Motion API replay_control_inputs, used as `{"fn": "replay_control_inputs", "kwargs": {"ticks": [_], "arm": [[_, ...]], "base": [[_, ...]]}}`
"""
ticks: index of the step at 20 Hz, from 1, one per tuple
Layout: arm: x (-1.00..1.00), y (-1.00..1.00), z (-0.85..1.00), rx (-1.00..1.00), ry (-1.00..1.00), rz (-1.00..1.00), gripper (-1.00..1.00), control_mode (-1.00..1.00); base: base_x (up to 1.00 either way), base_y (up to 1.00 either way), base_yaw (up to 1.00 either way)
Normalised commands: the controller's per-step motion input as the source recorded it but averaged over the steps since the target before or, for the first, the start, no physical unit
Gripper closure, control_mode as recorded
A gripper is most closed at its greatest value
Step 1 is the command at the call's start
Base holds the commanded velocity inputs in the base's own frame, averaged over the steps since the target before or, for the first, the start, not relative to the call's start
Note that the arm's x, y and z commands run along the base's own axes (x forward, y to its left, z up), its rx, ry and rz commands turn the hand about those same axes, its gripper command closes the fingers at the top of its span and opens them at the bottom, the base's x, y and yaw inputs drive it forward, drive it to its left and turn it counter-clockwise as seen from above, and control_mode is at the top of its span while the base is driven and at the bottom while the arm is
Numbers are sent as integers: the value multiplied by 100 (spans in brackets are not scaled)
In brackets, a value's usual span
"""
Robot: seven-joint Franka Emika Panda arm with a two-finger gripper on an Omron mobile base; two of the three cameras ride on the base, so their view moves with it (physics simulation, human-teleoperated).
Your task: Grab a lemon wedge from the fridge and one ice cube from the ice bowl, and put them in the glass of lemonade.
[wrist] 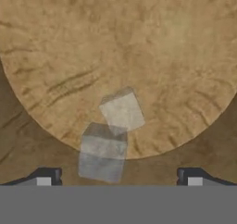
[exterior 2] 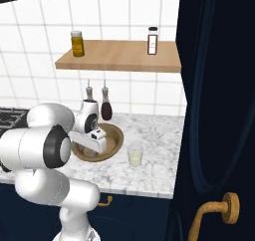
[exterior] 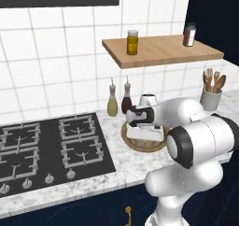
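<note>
**Gripper over the ice bowl, jaws spread, nothing held**

Gripper (wrist: 119,181) poised straight above the ice bowl (exterior: 132,144), pointing down into it, jaws spread wide with nothing between them. Seen in the hand view: two ice cubes lying on the bowl floor, touching or slightly overlapping at one corner. Nearer ice cube (wrist: 102,151) sitting between the fingertips (wrist: 45,180) but off-centre, closer to the left tip; farther ice cube (wrist: 122,110) just beyond it, toward the bowl's middle. Both pale, translucent, roughly square from above, so no long axis to line up with; edges skewed relative to the line between the tips. Judged next: shift slightly toward the nearer cube, lower, pinch one only.

Glass of lemonade (exterior 2: 135,155) standing on the surface (exterior 2: 154,130) just beside the bowl, on the side away from the stove (exterior: 46,145), pale yellow liquid inside.
</note>
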Motion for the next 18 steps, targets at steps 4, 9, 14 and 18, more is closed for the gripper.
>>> {"fn": "replay_control_inputs", "kwargs": {"ticks": [4, 9, 14, 18], "arm": [[0, 0, -40, 0, 0, 0, 100, -100], [2, 0, -16, 0, 0, 0, 100, -100], [5, 0, -1, 0, 0, 0, 100, -100], [-2, 0, 2, 0, -7, -1, 100, -100]], "base": [[0, 0, 0], [0, 0, 0], [0, 0, 0], [0, 0, 0]]}}
